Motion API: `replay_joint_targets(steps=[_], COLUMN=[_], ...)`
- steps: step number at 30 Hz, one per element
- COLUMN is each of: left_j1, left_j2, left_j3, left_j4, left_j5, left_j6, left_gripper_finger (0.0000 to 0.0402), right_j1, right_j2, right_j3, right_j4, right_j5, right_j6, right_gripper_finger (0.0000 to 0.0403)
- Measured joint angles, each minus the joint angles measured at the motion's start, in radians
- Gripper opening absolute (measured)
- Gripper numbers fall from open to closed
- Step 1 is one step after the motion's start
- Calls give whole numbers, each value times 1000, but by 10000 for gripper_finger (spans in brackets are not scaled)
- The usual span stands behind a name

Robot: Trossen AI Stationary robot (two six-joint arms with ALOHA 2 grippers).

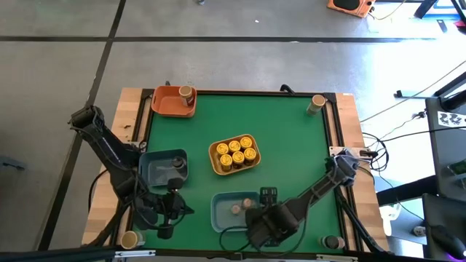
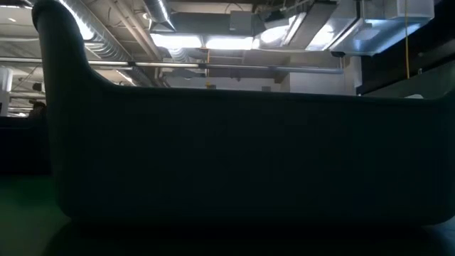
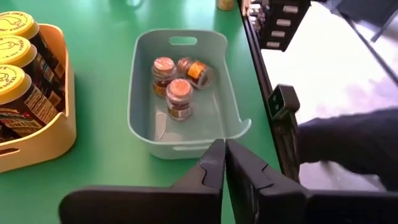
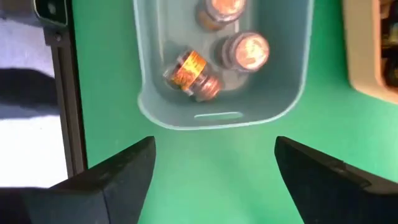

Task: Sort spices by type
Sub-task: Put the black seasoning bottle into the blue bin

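A light-blue tray (image 1: 220,215) near the table's near edge holds three copper-lidded spice jars: two upright (image 3: 179,96) (image 3: 163,71) and one lying on its side (image 4: 193,74). A yellow tray (image 1: 234,154) holds several yellow-lidded jars. A tan-lidded jar (image 1: 188,93) stands in the orange tray (image 1: 169,102). Single jars stand at the table's corners (image 1: 317,103) (image 1: 131,239) (image 1: 331,241). My left gripper (image 3: 224,163) is shut, left of the near blue tray (image 3: 186,124). My right gripper (image 4: 214,146) is open, just right of that tray (image 4: 221,118), and holds nothing.
A second blue tray (image 1: 154,166) lies by the left arm with a dark jar (image 1: 177,164) in it. The low view is filled by a dark tray wall (image 2: 242,156). Green mat shows between the trays and toward the far right.
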Motion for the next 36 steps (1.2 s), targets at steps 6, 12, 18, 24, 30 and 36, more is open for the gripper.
replay_joint_targets(steps=[6,12,18,24,30,36], left_j1=[37,88,137,177,197,194], left_j2=[0,0,16,50,79,80], left_j3=[0,0,0,0,0,0], left_j4=[9,47,97,111,109,108], left_j5=[2,11,11,12,14,37], left_j6=[-28,40,54,44,46,45], left_gripper_finger=[73,170,217,218,210,210], right_j1=[39,113,295,441,499,540], right_j2=[-95,-264,-460,-506,-506,-472], right_j3=[-81,-314,-613,-723,-731,-730], right_j4=[-2,-1,-6,85,198,226], right_j5=[28,80,29,-135,-210,-190], right_j6=[89,299,709,1129,1217,1283], right_gripper_finger=[328,328,328,328,328,328])
